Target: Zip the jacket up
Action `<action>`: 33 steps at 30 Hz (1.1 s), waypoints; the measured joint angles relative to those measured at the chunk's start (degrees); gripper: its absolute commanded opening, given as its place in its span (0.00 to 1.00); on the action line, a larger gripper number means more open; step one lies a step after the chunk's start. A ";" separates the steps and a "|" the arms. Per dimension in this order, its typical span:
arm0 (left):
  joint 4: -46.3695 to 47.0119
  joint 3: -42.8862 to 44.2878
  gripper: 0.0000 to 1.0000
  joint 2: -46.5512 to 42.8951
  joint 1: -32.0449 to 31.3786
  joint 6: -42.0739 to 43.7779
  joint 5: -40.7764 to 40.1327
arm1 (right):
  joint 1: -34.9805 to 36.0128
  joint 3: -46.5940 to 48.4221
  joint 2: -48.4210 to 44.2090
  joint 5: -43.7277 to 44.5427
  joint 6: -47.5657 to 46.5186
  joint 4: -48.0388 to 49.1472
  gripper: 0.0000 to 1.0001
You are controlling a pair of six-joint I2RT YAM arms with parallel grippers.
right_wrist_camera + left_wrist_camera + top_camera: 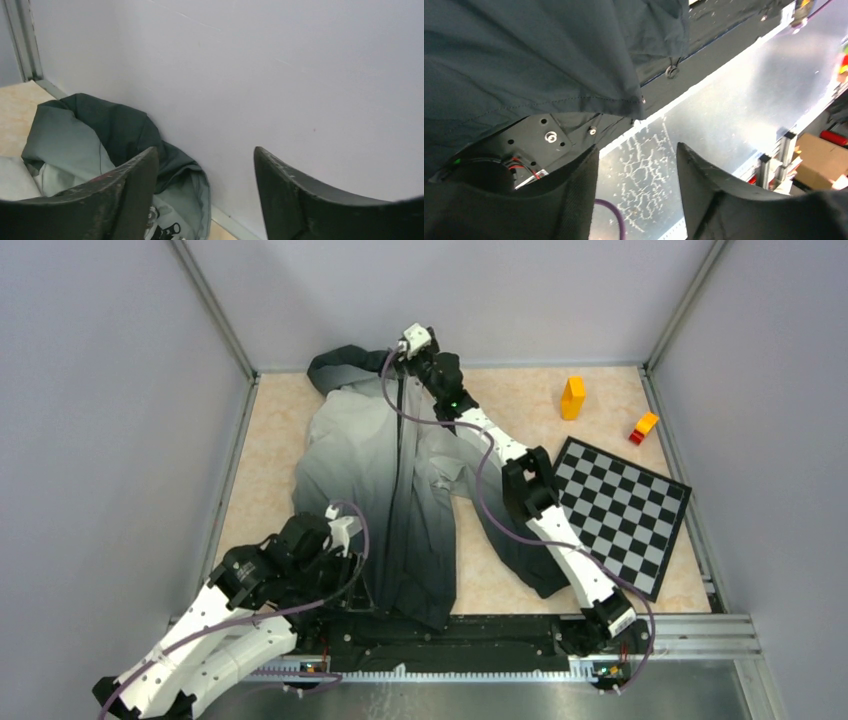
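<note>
**View coverage.** The whole jacket (365,455) is shown only in the top external view. It is laid flat on the left half of the table (500,415), with the dark hood (345,368) against the far wall and the black hem draped over the near edge onto the arm mounting rail (450,628). The dark front zipper (400,460) is seen as one line running from collar to hem. Whether it is joined cannot be told.

The upper side of the hem is shown in the left wrist view, lying over the black mounting rail beside a bright metal plate (734,100). The left gripper (636,192) is seen there with its jaws spread and nothing between them; the hem lies clear of the fingers (579,200).

In the right wrist view the right gripper (205,195) is seen at the hood end, jaws apart and empty, facing the far wall (300,75).

**Edges and clearance.** The hood touches the far wall. Bare tabletop is left to the right of the jacket, between it and the checkerboard (625,510). The right sleeve runs under the right arm.

**Count.**
- Jackets: one.
- Arms: two.
- Blocks: two, a yellow block (572,398) and a red-and-yellow block (643,427), both well apart from the jacket.
- Checkerboards: one.
</note>
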 measured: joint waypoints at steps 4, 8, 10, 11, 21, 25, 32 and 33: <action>2.16 2.38 0.88 -0.17 -0.02 -0.35 -0.09 | -0.31 -6.60 -4.13 2.01 1.53 -4.59 0.83; 5.68 4.61 0.94 -1.38 -0.02 -0.13 -0.07 | 0.04 -13.97 -11.69 5.27 4.72 -15.15 0.85; 7.80 5.53 0.97 -1.53 -0.02 0.22 -0.15 | 0.52 -20.11 -17.84 7.56 7.58 -19.65 0.86; 8.98 5.95 0.98 -1.44 -0.02 0.46 -0.39 | 0.85 -24.28 -21.90 8.90 9.44 -21.70 0.87; 22.25 12.41 0.99 0.63 -0.02 4.92 -8.90 | 7.58 -65.83 -70.64 15.10 25.03 -27.10 0.89; 27.71 14.27 0.99 0.33 -0.02 6.32 -14.27 | 7.54 -75.65 -88.54 14.32 28.72 -28.00 0.90; 33.83 23.69 0.99 2.67 -0.02 10.82 -20.87 | 7.15 -83.71 -110.27 14.86 30.18 -30.91 0.89; 34.49 25.46 0.99 3.37 -0.02 11.41 -21.33 | 7.13 -83.93 -112.89 15.28 30.18 -31.45 0.90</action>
